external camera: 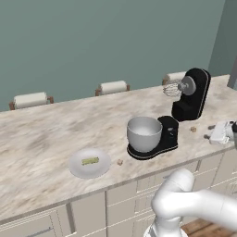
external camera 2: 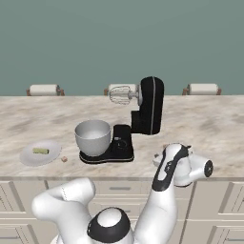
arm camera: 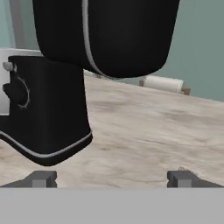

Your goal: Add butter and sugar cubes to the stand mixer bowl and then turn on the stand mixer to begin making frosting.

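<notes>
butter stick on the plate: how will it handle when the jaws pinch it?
The butter looks small, flat and oblong, so it is probably light and unlikely to roll. Being butter, it is likely soft and slick, so a hard pinch may dent it. It lies loose on the white plate, so a nudge could slide it.

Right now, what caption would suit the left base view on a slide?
Butter waits on a white plate beside the black stand mixer and its empty bowl, head tilted back.
</notes>
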